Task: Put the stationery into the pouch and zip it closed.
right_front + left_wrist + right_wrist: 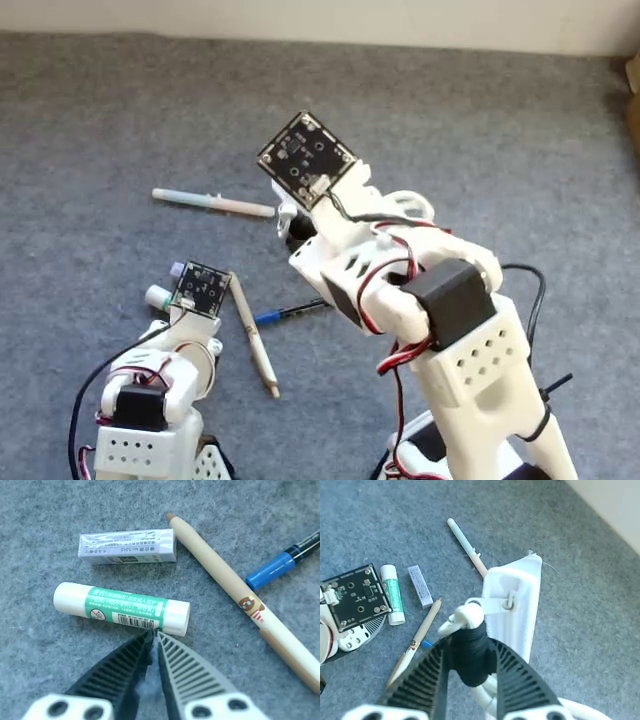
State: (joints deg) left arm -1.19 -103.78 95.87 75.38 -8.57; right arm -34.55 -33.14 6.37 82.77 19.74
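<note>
Three pens counted: beige pen point(220, 572), blue pen point(272, 570), pastel pen point(215, 203). One glue stick point(122, 608), one eraser box point(127, 546) beside it (print disregarded). One pouch point(517, 605).

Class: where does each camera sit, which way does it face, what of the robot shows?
High view: above the table, looking down on both arms.
Left wrist view: wrist-mounted, looks down past the left gripper at the glue stick.
Right wrist view: wrist-mounted, looks down past the right gripper at the pouch.
Shared: all show the beige pen.
</note>
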